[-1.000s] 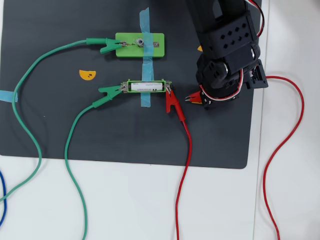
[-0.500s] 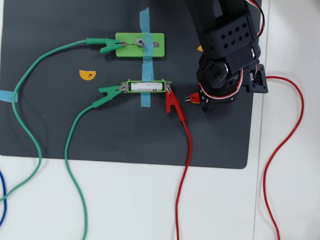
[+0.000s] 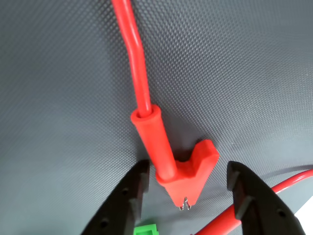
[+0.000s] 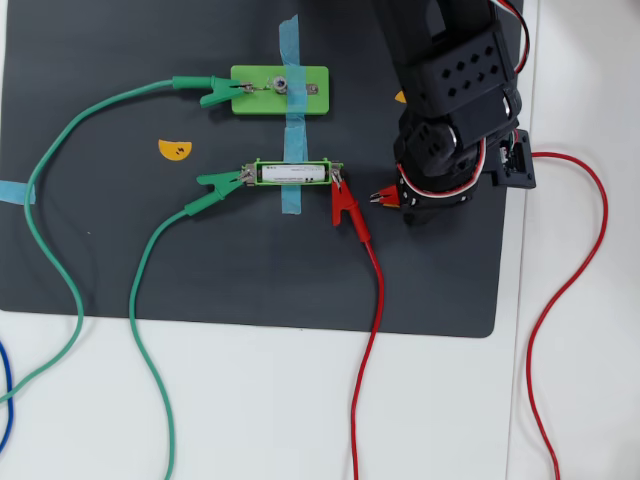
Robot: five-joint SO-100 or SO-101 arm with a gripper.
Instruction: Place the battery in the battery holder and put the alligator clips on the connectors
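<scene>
In the overhead view the battery [image 4: 293, 173] lies in the light-green battery holder [image 4: 258, 173], taped down with blue tape. A green alligator clip [image 4: 218, 182] bites its left connector and a red clip [image 4: 346, 207] its right connector [image 4: 338, 178]. Another green clip [image 4: 222, 93] grips the bulb block [image 4: 250, 100]. A second red clip [image 4: 383, 196] [image 3: 168, 161] lies on the mat with its nose toward the holder. My gripper [image 4: 397, 198] [image 3: 186, 169] is open and straddles it, with a narrow gap on each side. The left finger [image 3: 128, 200] and right finger [image 3: 249, 203] flank the clip body.
The black mat [image 4: 100, 260] lies on a white table. Green wires [image 4: 60, 270] loop over the left side. Red wires [image 4: 372, 330] [image 4: 575, 270] run down the middle and right. An orange sticker [image 4: 174, 149] sits left of the holder. The holder's green corner [image 3: 146, 229] shows between my fingers.
My gripper has shifted slightly left and turned a little around the second red clip. The clip's nose has stayed where it was.
</scene>
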